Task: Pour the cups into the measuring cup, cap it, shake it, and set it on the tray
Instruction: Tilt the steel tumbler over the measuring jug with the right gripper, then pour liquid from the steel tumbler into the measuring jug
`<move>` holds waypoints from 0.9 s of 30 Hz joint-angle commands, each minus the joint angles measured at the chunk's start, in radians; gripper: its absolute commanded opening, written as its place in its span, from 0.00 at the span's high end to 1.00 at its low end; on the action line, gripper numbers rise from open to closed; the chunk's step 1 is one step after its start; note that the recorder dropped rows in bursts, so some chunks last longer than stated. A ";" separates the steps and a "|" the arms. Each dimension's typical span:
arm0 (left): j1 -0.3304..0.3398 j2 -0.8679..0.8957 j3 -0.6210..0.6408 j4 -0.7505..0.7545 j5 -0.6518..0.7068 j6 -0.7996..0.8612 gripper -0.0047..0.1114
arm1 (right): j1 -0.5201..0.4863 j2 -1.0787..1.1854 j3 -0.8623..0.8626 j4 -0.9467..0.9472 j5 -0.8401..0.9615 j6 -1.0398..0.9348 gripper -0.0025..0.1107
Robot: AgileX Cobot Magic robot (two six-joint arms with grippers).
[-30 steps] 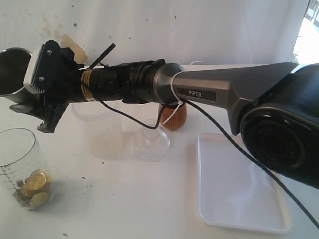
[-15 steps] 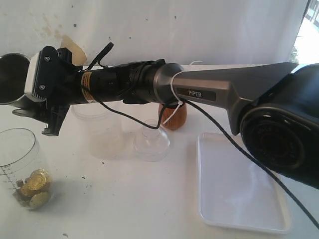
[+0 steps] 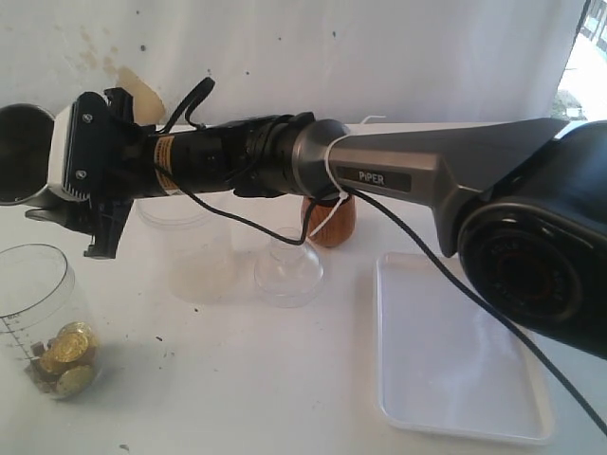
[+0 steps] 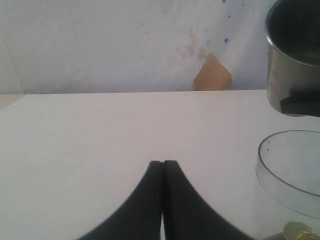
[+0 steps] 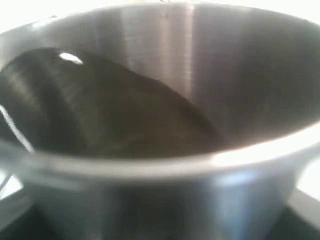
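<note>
My right gripper [image 3: 43, 194] reaches across to the far left and is shut on the steel tumbler [image 3: 21, 152], which it holds tipped in the air above the measuring cup [image 3: 43, 322]. The right wrist view looks into the tumbler [image 5: 165, 100]; I see nothing inside it. The measuring cup stands upright with gold coins [image 3: 66, 355] at its bottom. Behind the arm, the brown wooden cup [image 3: 334, 220] is partly hidden. The white tray [image 3: 455, 351] lies at the right. My left gripper [image 4: 163, 163] is shut and holds nothing, well above the table beside the measuring cup [image 4: 290, 170].
A frosted plastic cup [image 3: 190, 251] and a small clear funnel-shaped piece [image 3: 287, 270] stand under the right arm, mid-table. A black cable hangs from the arm over them. A white wall with a brown patch [image 4: 212, 75] closes the back.
The right wrist has rolled further, tipping the tumbler so its dark mouth faces more sideways. The coins in the measuring cup look unchanged.
</note>
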 commanded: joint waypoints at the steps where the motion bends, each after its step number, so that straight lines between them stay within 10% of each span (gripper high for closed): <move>1: -0.004 -0.004 0.005 -0.002 -0.011 0.002 0.96 | -0.003 -0.029 -0.013 0.031 -0.019 -0.032 0.98; 27: -0.004 -0.004 0.005 -0.002 -0.011 0.002 0.96 | 0.024 -0.029 -0.013 0.031 0.044 -0.176 0.98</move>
